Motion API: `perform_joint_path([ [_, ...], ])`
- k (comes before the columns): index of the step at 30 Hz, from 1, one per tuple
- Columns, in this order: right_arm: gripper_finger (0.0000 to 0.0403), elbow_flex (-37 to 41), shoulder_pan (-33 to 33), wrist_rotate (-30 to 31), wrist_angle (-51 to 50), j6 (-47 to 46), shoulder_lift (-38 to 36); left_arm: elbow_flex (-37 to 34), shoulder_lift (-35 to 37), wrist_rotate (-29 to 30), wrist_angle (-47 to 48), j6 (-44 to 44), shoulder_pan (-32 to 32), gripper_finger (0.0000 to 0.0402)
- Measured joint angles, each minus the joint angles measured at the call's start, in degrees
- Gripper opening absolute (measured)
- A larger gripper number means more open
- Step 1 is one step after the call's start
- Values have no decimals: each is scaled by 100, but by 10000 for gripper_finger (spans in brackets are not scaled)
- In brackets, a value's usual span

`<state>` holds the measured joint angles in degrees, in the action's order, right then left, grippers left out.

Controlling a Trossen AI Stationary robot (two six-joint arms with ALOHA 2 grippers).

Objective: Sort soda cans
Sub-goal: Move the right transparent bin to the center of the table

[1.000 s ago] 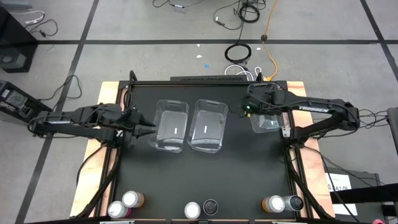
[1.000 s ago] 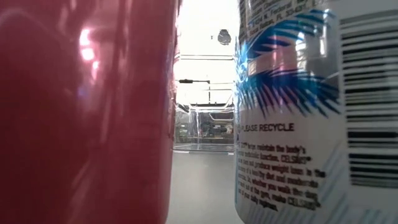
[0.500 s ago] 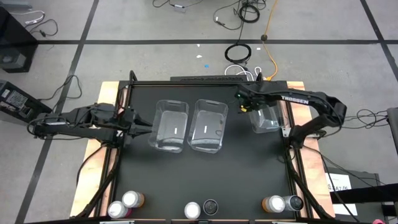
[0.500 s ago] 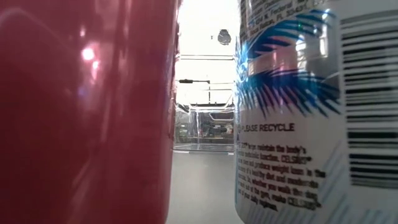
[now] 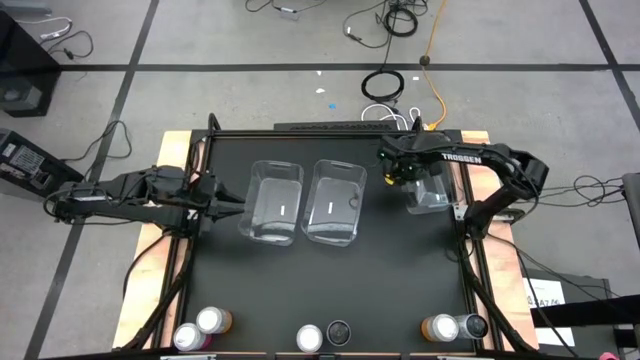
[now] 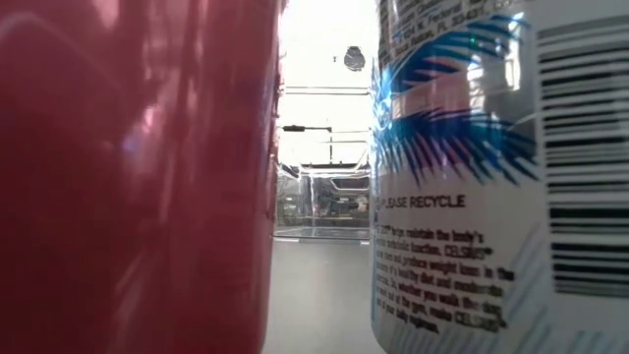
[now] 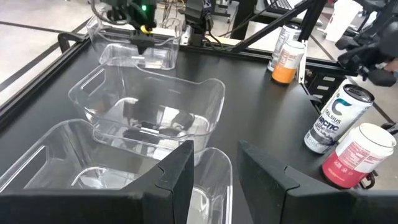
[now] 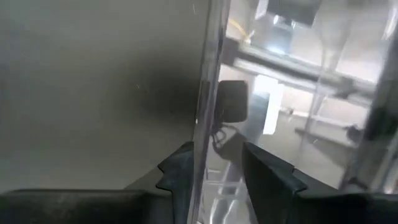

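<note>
Soda cans stand in three pairs along the near edge of the tabletop (image 5: 400, 270), well apart from both my hands. One pink can (image 5: 187, 336) touches an orange can (image 5: 213, 321) at the left. A second pink can (image 5: 309, 338) stands beside a dark can (image 5: 339, 331) in the middle. A second orange can (image 5: 438, 327) stands next to a second dark can (image 5: 472, 325) at the right. The middle pair stands right against the low camera and hides nearly everything behind.

Three clear bins sit across the far half. My left hand (image 5: 232, 207) is part open and empty, high above the table by the left bin (image 5: 275, 203) at its outer side. The middle bin (image 5: 333, 203) stands just beside it. My right hand (image 5: 392, 172) is part open and closing around the wall of the right bin (image 5: 432, 192), on the side facing the middle bin. That clear wall runs between my fingers (image 8: 264, 171).

Compared with a second ago, my right arm has swung. Its elbow is now drawn in nearer the tabletop's right edge, and the hand has come down to that wall. My left forearm has shifted slightly. Bins and cans sit where they were.
</note>
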<state>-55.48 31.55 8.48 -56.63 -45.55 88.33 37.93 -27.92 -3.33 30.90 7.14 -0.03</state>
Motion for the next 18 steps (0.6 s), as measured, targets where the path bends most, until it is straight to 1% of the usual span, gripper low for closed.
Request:
perform_joint_path([
  [3,90,289,-86,-173,118,-304,-2,0,0,0,-1,0,0,129],
  [6,28,412,-359,-382,293,-611,-1,0,0,2,-1,0,0,129],
  [7,15,414,-486,-406,367,-726,2,0,-1,0,-1,0,0,129],
  [12,4,262,-1308,-441,790,-1749,2,0,0,2,-1,75,0,129],
  [18,3,231,-2207,-416,1194,-3116,2,0,0,2,0,153,0,129],
])
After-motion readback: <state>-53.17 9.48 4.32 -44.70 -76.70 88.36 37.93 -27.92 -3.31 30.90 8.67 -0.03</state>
